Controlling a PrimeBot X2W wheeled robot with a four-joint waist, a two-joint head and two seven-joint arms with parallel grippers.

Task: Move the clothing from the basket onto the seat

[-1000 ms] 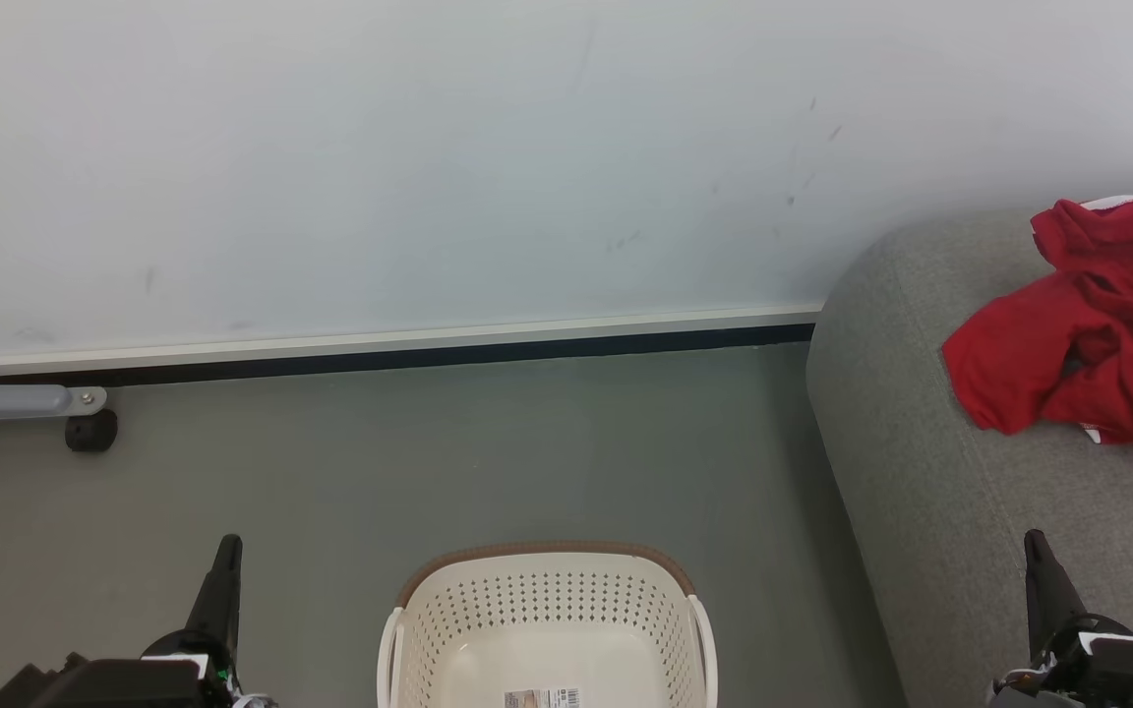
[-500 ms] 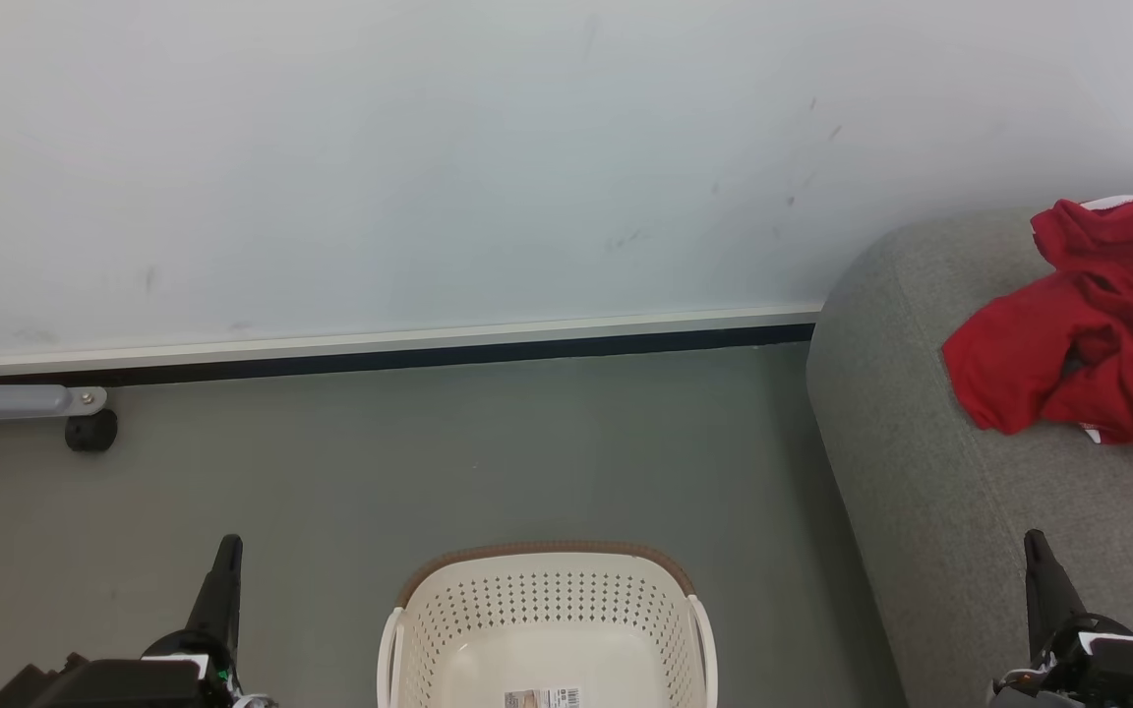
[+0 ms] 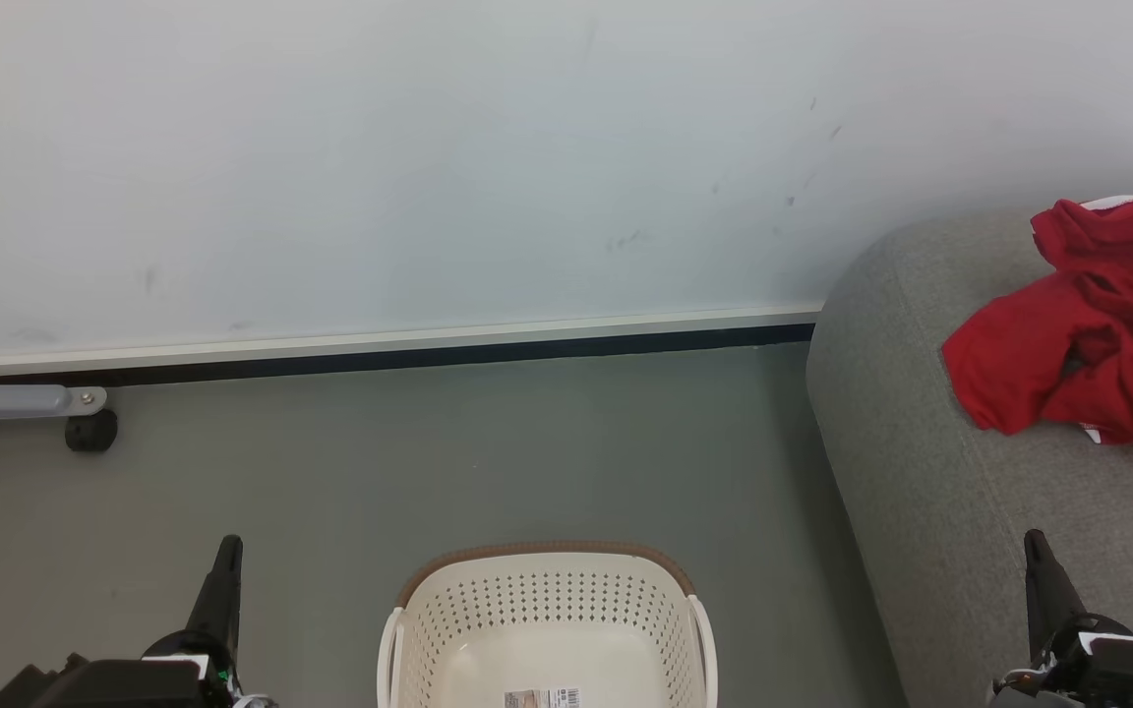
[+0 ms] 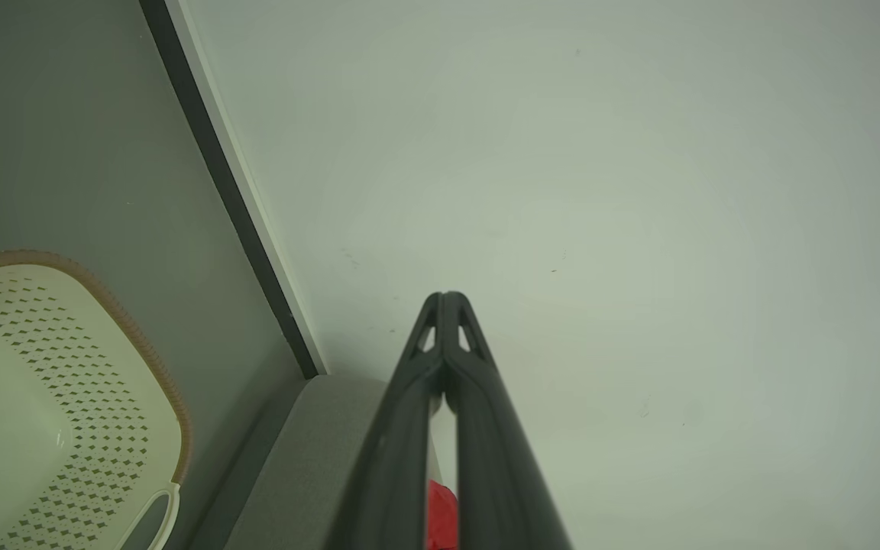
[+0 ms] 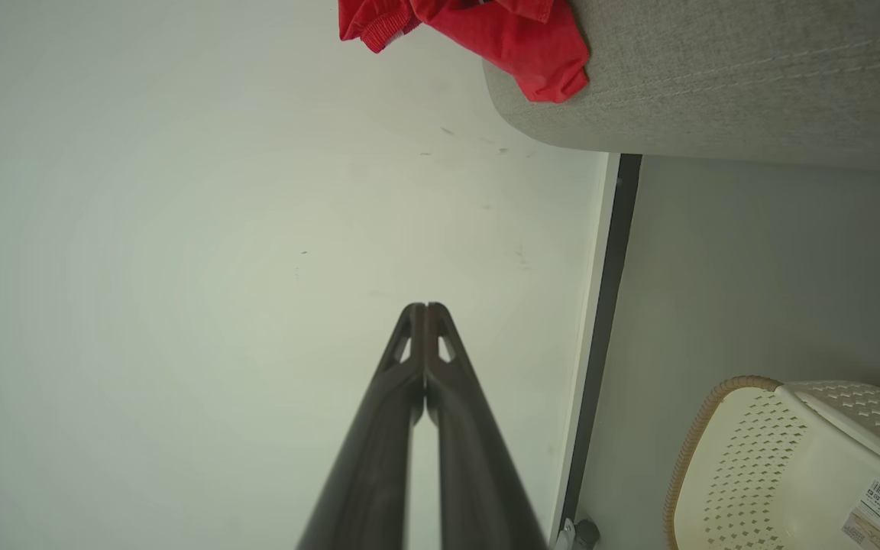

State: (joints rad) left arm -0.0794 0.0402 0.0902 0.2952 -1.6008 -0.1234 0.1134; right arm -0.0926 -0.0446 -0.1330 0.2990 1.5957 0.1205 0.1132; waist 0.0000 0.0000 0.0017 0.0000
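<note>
Down on the grey floor in the head view, cream basket with a barcode label inside; red clothing heaped on the grey seat near its rounded far corner, by pale wall and dark skirting; left gripper and right gripper low, well apart. Left wrist view: fingers pressed together, gripping nothing, before the wall. Right wrist view: likewise closed and bare; clothing at the seat's edge.
</note>
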